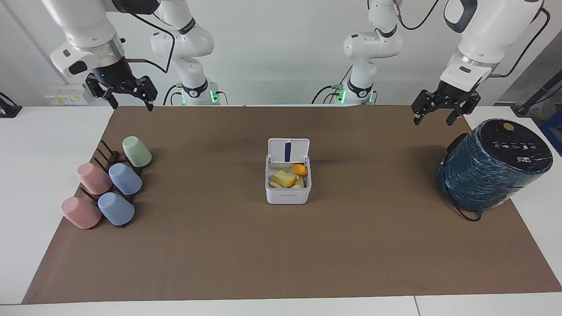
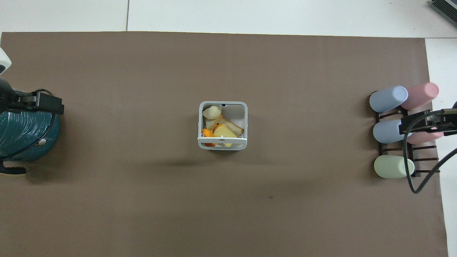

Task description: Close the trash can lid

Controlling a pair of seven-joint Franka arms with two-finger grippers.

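Observation:
The small white square trash can (image 1: 287,194) stands in the middle of the brown mat, with yellow and orange food scraps inside. Its lid (image 1: 288,151) stands upright on the rim nearer to the robots, showing the blue strip on its inside. In the overhead view the trash can (image 2: 203,123) is seen from above and the lid (image 2: 222,139) edge-on. My left gripper (image 1: 433,121) is open in the air beside the teal cylinder, at the left arm's end. My right gripper (image 1: 131,105) is open in the air over the mat's edge near the cup rack. Both are well apart from the trash can.
A large dark teal cylinder with a black top (image 1: 491,169) stands at the left arm's end, also in the overhead view (image 2: 21,135). A dark rack with several pastel cups (image 1: 109,182) stands at the right arm's end, also in the overhead view (image 2: 394,132).

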